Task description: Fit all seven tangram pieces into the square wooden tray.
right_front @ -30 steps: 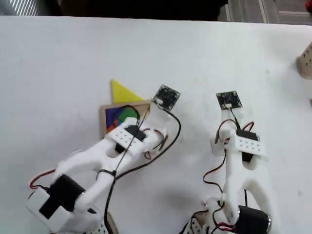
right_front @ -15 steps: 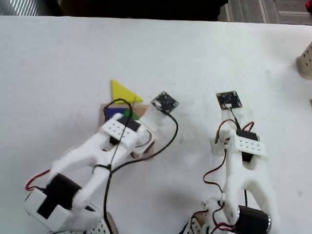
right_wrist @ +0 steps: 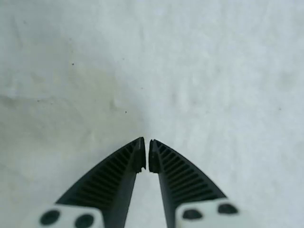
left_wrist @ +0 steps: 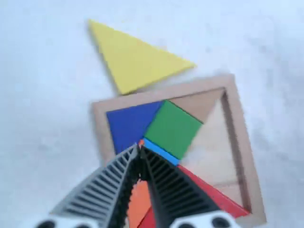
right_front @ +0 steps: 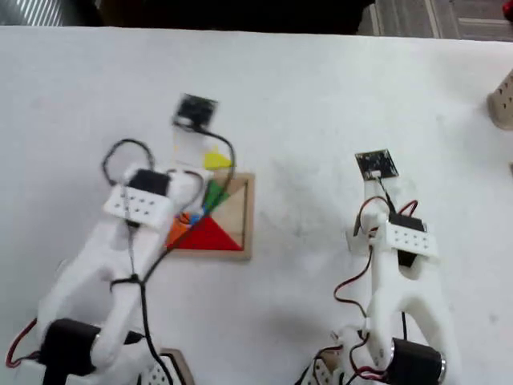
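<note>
The square wooden tray (right_front: 245, 210) (left_wrist: 241, 142) lies left of the table's middle. It holds a red triangle (right_front: 210, 236) (left_wrist: 209, 195), a green square (right_front: 215, 195) (left_wrist: 172, 126), a blue piece (left_wrist: 126, 124), a light blue strip (left_wrist: 163, 153) and an orange piece (right_front: 177, 233) (left_wrist: 139, 199). Part of its floor is bare wood. The yellow triangle (right_front: 216, 160) (left_wrist: 134, 61) lies outside on the table, one corner at the tray's far rim. My left gripper (right_front: 189, 200) (left_wrist: 139, 150) is shut and empty above the tray's left half. My right gripper (right_wrist: 146, 154) is shut over bare table.
The right arm (right_front: 405, 257) stands well right of the tray. A tan pegged object (right_front: 503, 100) sits at the far right edge, and a wooden corner (right_front: 178, 370) shows at the near edge by the left arm's base. White tabletop surrounds the tray.
The left arm has swung from the tray's right side over to its left, uncovering the red triangle and the tray's right half. The right arm has kept still.
</note>
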You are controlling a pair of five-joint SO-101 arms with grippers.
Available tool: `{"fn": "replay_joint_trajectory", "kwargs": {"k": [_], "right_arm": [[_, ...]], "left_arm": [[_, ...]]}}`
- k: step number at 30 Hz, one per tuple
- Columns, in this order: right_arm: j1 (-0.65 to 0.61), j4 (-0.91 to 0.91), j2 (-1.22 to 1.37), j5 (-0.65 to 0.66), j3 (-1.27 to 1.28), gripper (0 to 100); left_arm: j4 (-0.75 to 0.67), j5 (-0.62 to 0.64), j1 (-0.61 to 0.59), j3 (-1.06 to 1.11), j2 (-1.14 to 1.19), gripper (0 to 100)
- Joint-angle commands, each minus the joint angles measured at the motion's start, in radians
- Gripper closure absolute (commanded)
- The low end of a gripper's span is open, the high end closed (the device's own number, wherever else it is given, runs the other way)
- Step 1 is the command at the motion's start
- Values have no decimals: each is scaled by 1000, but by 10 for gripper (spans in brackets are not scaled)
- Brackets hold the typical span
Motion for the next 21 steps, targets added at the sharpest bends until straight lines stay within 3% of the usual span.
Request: {"fn": "replay_joint_trajectory", "kwargs": {"k": [1,11,16,21], "right_arm": [[-8,-15,-28,15,-5,981],[-8,-10,-28,15,-3,981],[-10,-13,-30,15,6,981],[-10,-10,-30,15,8,981]], "left_arm": [[-66,84,-101,-51,-22,976],[-104,100,-171,-233,283,977],[-28,100,-177,-295,312,977],[-86,100,-203,-296,320,977]]}}
